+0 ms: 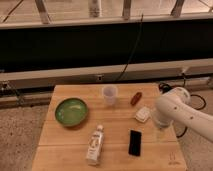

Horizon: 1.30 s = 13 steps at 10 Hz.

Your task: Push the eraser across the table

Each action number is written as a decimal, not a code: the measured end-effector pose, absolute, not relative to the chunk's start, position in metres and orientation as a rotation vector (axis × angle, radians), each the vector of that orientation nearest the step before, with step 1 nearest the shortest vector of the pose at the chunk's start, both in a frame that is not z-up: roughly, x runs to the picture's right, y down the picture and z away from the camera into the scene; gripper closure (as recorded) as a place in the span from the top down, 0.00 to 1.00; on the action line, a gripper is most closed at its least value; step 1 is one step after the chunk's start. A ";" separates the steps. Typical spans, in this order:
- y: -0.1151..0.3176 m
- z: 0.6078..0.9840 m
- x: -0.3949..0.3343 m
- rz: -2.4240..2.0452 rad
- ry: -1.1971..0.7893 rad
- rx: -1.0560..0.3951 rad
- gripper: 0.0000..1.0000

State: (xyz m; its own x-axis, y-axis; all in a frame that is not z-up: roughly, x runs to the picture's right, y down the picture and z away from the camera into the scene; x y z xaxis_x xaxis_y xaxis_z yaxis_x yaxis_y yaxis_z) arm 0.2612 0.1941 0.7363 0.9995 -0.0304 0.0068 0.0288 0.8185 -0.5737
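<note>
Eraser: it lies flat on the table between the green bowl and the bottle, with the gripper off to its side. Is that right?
Not quite. The camera view shows the eraser flat on the table between the bottle and the gripper, not between the green bowl and the bottle. The gripper does stand off to its side.
</note>
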 end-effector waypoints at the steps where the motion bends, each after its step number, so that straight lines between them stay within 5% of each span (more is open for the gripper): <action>1: 0.195 0.736 0.262 -0.033 0.001 -0.613 0.64; 5: 0.199 0.737 0.263 -0.040 -0.004 -0.619 0.73; 9: 0.204 0.738 0.265 -0.046 -0.008 -0.626 0.39; 11: 0.205 0.738 0.265 -0.049 -0.010 -0.628 0.35; 13: 0.211 0.743 0.266 -0.045 -0.013 -0.639 0.20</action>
